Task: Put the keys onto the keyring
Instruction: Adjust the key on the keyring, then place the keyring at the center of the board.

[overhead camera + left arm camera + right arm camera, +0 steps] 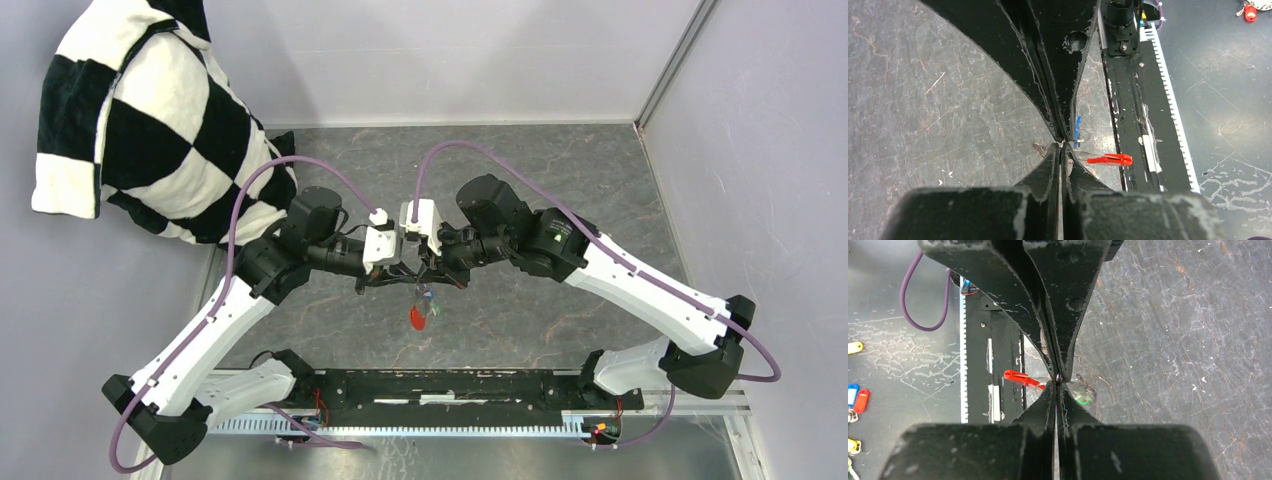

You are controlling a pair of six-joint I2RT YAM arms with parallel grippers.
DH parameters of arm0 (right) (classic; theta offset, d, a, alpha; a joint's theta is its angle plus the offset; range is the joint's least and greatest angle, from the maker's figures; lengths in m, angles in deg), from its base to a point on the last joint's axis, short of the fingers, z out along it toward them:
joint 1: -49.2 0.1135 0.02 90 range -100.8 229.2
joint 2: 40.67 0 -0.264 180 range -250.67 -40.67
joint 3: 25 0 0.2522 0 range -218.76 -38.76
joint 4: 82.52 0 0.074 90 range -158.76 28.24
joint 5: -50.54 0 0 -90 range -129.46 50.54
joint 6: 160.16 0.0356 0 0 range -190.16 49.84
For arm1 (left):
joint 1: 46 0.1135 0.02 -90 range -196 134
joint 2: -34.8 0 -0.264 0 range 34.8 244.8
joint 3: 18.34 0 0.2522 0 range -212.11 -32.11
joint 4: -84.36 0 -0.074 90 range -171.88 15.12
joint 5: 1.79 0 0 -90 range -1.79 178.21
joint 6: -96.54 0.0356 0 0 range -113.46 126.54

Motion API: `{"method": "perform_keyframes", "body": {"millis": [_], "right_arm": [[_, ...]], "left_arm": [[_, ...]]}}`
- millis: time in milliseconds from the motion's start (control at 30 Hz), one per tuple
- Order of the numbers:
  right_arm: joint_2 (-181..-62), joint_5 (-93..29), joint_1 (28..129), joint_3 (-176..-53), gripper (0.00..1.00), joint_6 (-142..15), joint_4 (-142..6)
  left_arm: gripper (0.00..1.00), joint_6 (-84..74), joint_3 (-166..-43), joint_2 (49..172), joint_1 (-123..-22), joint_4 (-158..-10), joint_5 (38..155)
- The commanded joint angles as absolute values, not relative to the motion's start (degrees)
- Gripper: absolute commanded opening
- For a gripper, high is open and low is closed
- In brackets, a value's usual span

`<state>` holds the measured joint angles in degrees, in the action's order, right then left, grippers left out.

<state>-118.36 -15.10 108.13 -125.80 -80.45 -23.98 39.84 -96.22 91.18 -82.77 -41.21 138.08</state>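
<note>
Both grippers meet tip to tip above the middle of the table. My left gripper (405, 272) (1061, 145) is shut, with a glint of metal at its tips. My right gripper (432, 272) (1057, 382) is shut too, pinching at the same spot. The keyring (1083, 135) (1041, 386) shows as a thin metal loop right beside the joined tips, and its red tag (419, 317) (1110, 159) (1020, 377) hangs below. A blue key (1077, 128) lies along the right fingers. A green key (1082, 399) dangles blurred on the other side. In the top view the keys (428, 296) hang just under the grippers.
A black-and-white checkered cloth (150, 130) lies at the back left. The black base rail (440, 385) runs along the near edge. Spare coloured key tags (855, 399) lie off the mat on the metal surface. Grey walls (760, 150) close in the sides.
</note>
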Motion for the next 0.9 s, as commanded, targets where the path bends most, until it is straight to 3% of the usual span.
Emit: {"method": "perform_keyframes", "body": {"millis": [0,200,267,500,867], "right_arm": [[-115.12,-13.89,108.67,-125.47,0.01,-78.75,-30.31],[-106.89,-22.85,105.78,-118.98,0.57,-71.83,-40.16],[-102.48,-22.28,103.88,-113.46,0.64,-67.98,-46.49],[-93.57,-14.74,101.88,-98.89,0.67,-56.73,-64.98],[-90.06,-5.90,100.07,-89.14,0.54,-48.99,-89.47]], "left_arm": [[0.02,42.37,-96.66,91.59,-82.85,-41.71,135.24],[0.02,29.81,-92.54,87.27,-82.82,-55.59,134.44],[0.02,23.92,-89.82,84.79,-82.82,-63.16,133.96],[0.02,10.88,-86.68,81.24,-82.82,-80.52,134.24],[0.02,6.73,-89.68,82.30,-82.83,-85.93,142.54]]}}
